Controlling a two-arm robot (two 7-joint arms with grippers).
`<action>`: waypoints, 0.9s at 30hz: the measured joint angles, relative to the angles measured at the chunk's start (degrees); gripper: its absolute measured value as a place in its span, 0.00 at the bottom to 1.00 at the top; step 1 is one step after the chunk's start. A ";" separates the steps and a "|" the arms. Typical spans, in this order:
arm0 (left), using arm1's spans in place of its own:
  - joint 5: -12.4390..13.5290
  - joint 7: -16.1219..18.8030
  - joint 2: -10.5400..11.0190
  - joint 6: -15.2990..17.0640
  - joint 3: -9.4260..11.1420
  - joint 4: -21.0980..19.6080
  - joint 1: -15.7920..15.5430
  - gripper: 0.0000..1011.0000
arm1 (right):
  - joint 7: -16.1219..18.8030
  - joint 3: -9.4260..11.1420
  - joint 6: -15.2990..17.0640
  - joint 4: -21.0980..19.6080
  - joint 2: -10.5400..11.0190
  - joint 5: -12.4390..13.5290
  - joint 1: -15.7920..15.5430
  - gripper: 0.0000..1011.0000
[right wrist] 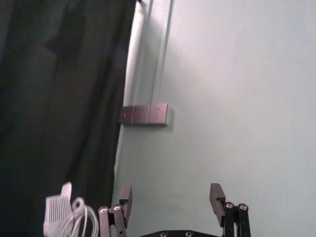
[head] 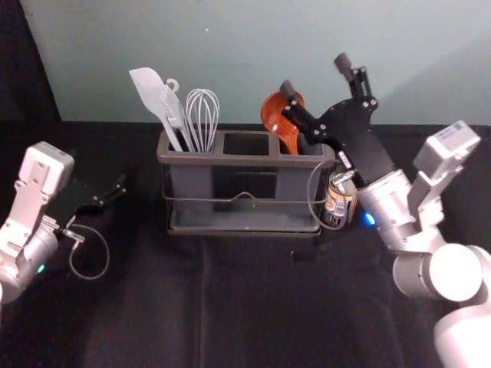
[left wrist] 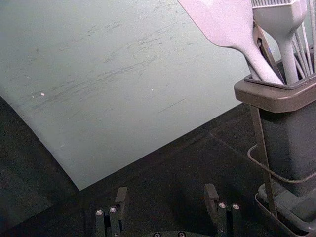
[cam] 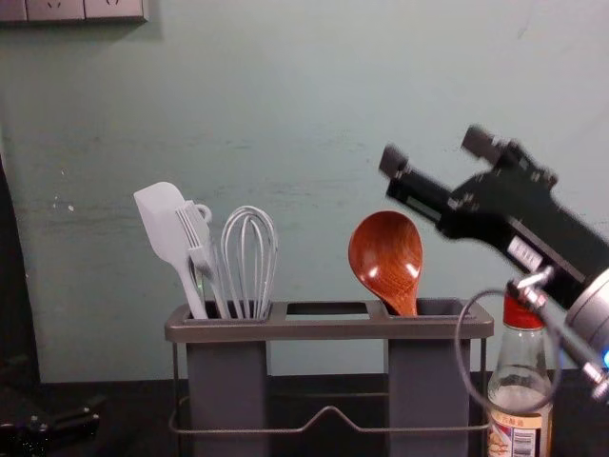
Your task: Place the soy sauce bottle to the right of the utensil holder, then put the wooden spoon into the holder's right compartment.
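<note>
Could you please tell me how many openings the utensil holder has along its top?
3, side by side: the left opening, holding the spatula, brush and whisk; the middle opening, with nothing standing in it; and the right opening, holding the wooden spoon. None seems hidden.

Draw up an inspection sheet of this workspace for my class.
Surface: black cloth, creased.
Job's things: soy sauce bottle upright, right of utensil holder; wooden spoon in its right compartment, bowl up.
Clutter: spatula, brush, whisk in left compartment.
Right gripper: above holder's right end, jaws apart, empty.
Left gripper: left of holder, jaws apart, empty.
Cables: left wrist loop; right wrist loop.
Surroundings: wall behind, with sockets.
</note>
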 joint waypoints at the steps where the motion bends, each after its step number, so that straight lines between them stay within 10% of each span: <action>1: 0.00 0.00 0.00 0.00 0.00 0.00 0.00 0.99 | 0.00 0.00 0.00 0.00 0.00 0.00 0.00 0.99; 19: 0.01 0.00 0.00 0.00 0.00 0.00 0.00 0.99 | -2.14 6.71 3.21 -10.97 5.71 0.64 -5.72 0.99; 27: 0.00 0.00 0.00 0.00 0.00 0.00 0.00 0.99 | -8.62 11.55 17.23 -16.08 7.56 -2.79 -10.08 0.99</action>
